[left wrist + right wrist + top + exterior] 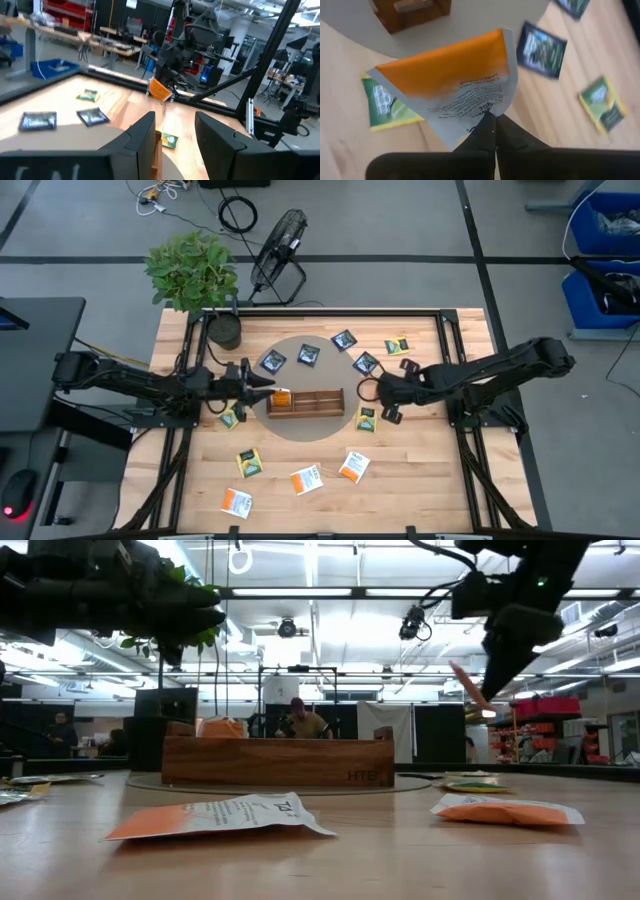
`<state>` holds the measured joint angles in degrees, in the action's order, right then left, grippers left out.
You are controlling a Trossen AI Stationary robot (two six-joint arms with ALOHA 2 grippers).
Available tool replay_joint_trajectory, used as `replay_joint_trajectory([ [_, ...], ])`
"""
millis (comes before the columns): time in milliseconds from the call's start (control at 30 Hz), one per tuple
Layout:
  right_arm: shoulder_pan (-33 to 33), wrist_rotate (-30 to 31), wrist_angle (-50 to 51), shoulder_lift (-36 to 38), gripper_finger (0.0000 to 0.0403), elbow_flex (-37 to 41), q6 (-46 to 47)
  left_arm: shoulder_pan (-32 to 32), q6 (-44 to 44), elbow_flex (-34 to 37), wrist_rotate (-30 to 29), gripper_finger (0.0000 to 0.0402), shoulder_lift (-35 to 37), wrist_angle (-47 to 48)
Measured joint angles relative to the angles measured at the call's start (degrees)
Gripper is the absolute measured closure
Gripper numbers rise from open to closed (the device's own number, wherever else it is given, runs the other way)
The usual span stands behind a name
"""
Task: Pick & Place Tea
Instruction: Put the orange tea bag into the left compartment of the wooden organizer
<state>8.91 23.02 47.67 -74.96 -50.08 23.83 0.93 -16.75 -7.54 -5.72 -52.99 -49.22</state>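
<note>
Right pincer (492, 120) pinching an orange-and-white tea sachet (455, 75) above the table, left pincer (175, 132) apparently spread, empty, near wooden tray (306, 402)

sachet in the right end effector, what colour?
Orange and white sachet, pinched in the right end effector. Right wrist view shows it best.
</note>
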Motion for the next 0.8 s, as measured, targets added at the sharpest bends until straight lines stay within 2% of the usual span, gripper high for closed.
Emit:
replay_joint_trajectory([
  [200,0.3,6.1,-0.5,-6.2,0.0403,-3.1,-7.9,0.0,-5.1,-4.1,-1.7,0.0257,-6.6,0.3],
  [433,4.0,17.2,-0.8,-10.7,0.0403,-5.8,-18.4,-0.5,-5.6,-9.2,-1.9,0.0257,-16.6,0.8],
  [800,4.8,23.7,-12.9,-10.9,0.0403,-5.9,-27.4,-0.6,-5.2,-18.9,-1.6,0.0257,-28.7,0.5],
])
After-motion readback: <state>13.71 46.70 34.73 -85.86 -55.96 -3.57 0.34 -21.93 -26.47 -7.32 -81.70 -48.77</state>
